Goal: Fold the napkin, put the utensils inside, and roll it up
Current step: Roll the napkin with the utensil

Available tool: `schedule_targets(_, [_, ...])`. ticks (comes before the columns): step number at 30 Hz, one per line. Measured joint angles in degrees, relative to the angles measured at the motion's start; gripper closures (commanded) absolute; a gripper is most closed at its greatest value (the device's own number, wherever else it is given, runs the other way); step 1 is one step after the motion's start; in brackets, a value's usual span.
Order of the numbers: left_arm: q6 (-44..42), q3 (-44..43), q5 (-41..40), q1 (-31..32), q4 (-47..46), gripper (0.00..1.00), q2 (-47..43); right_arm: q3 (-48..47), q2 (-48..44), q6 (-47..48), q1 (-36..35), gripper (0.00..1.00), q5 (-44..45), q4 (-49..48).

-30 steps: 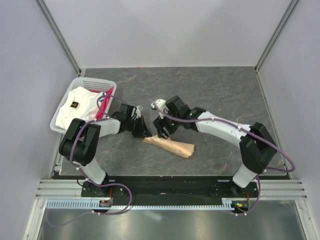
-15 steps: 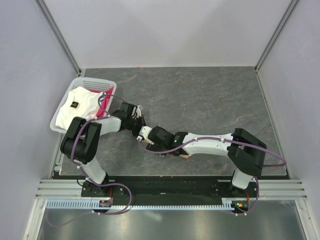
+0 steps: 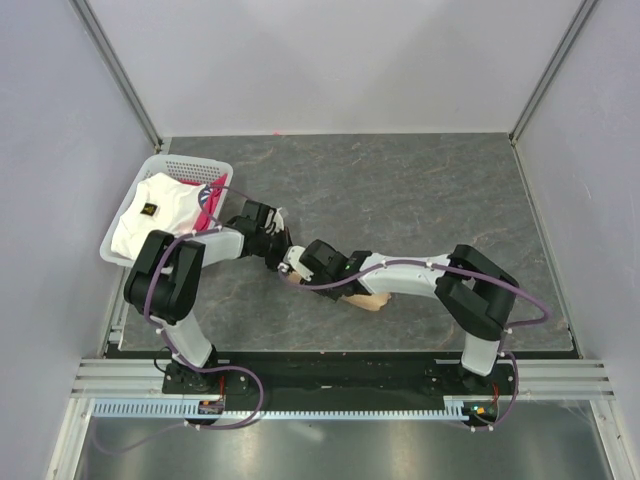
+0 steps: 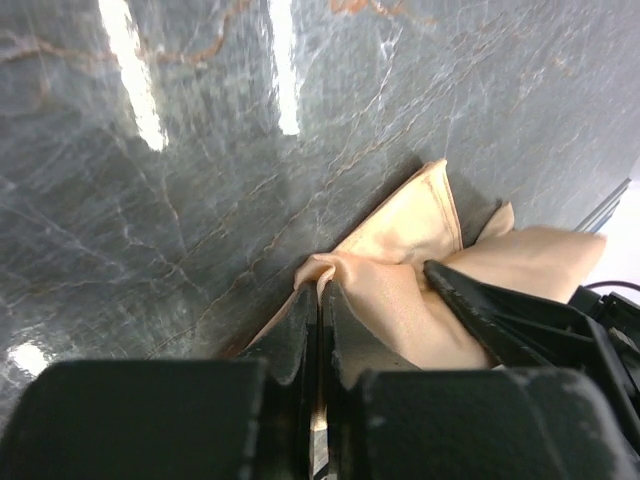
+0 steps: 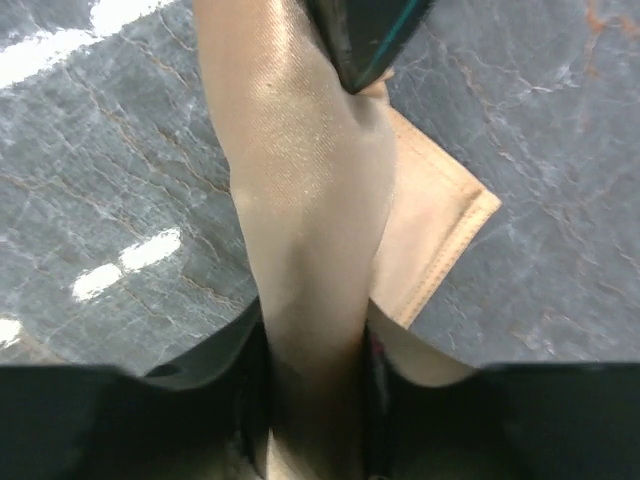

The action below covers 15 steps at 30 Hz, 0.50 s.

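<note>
Grips from both tools on the rolled napkin [image 3: 371, 301]

Nearest the arm bases, low in the overhead frame, the peach-tan napkin lies as a loose roll on the dark, veined worktop [image 3: 430, 190]. Its right end shows bare below the right arm. The right tool [image 5: 312, 345] straddles the roll. In its own wrist view the shiny cloth runs up the middle of the frame between the two fingers, which press against both its sides. A flat hemmed corner sticks out to the right onto the stone.

Just beyond, at the roll's left end, the left tool [image 4: 318, 296] has its fingers drawn together to a slit, with a small fold of the napkin nipped between the tips. The cloth spreads away to the upper right of that view, and one dark finger of the right tool crosses it at the lower right. Seen from above, the two tools meet near the frame's centre, almost touching.

Farther off, at the upper left of the worktop, a white perforated basket [image 3: 170, 164] holds a white cloth [image 3: 140, 225] and a pink-red cloth [image 3: 208, 208]. The white cloth bears a small dark mark [image 3: 148, 210], too small to read.
</note>
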<state>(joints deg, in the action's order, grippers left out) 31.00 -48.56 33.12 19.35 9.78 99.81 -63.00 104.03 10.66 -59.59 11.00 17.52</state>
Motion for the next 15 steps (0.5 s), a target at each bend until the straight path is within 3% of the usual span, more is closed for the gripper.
schedule_targets(1, [0.0,-0.5,-0.2,0.0,0.4,0.73,0.1,-0.5,0.2,-0.1,0.9,0.65,-2.0,0.7])
schedule_targets(4, [-0.6,-2.7,-1.6,0.0,1.9,0.52,0.1,-2.2,1.1,-0.7,3.8,0.67,-8.6,2.6])
schedule_targets(7, [-1.1,-5.4,-3.3,0.0,3.5,0.40,0.1,-3.0,1.6,-1.4,5.9,0.68,-13.8,3.6])
schedule_targets(15, [-1.5,-7.8,-9.0,-2.2,6.5,0.32,-2.4,-4.2,3.1,-4.7,13.3,0.69,-28.4,4.5])
